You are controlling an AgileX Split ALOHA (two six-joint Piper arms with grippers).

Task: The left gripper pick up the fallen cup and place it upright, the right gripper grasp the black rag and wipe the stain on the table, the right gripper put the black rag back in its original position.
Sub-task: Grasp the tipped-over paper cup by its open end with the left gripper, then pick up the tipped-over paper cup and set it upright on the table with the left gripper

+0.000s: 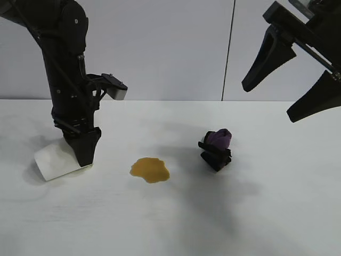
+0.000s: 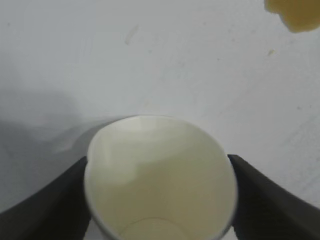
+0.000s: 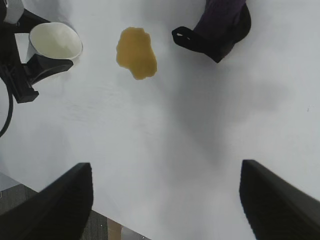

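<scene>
Looks like step one of three, and not finished. Can see the cup lying on its side at the left end of the table, mouth facing toward the stain, so nothing stood upright yet. Got the left gripper pointing straight down over it, with a finger pressed against each side of the rim, so calling that clamped on the cup, though no telling how firm the squeeze is. Would guess lifting and tipping it onto its base comes next. Haven't got to the wiping at all: spotted the amber puddle sitting whole in the middle, near the cup but not touching it. Same for the rag, bunched up black with a purple bit on top, parked to the right of the stain and clear of it, untouched. Found the right gripper hanging high at the right, well above the rag, fingers wide apart and holding nothing. Not seeing anything else on the table, and nothing blocking either arm. Only worry, as a guess: swinging the cup through the puddle while righting it, or crushing thin paper with too hard a pinch.
</scene>
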